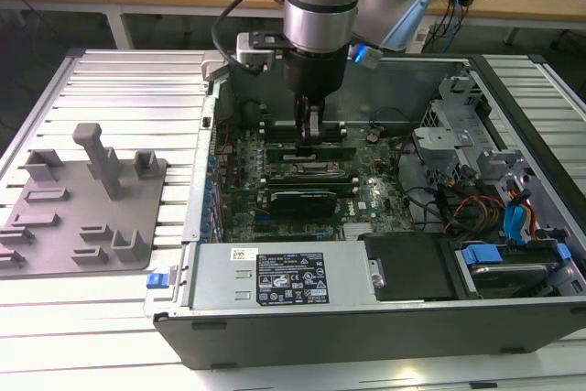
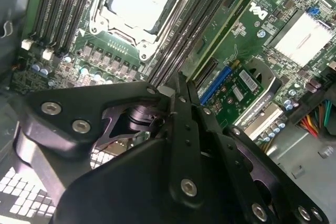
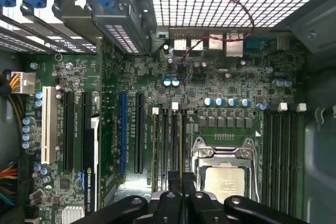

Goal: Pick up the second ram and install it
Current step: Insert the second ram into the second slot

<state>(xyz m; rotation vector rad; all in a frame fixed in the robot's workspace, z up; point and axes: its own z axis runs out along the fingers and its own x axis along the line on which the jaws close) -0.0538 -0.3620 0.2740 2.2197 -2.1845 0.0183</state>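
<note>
Exterior view: gripper (image 1: 311, 130) is inside the open computer case (image 1: 275, 327), still above the slots beside the CPU socket (image 1: 307, 171).
Second wrist view: fingers (image 2: 173, 129) are drawn nearly together.
First wrist view: the second ram (image 3: 181, 140) is held edge-on above the slots, with its middle pinched between the fingertips (image 3: 190, 184).

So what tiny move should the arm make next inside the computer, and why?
Probably a short, straight move downward. The gripper appears closed on the second ram, which stands edge-on in line with the memory slots beside the processor socket. The exterior view shows the gripper inside the case, still above the slots, so seating the stick seems to be what is left. It is not in yet.
</note>
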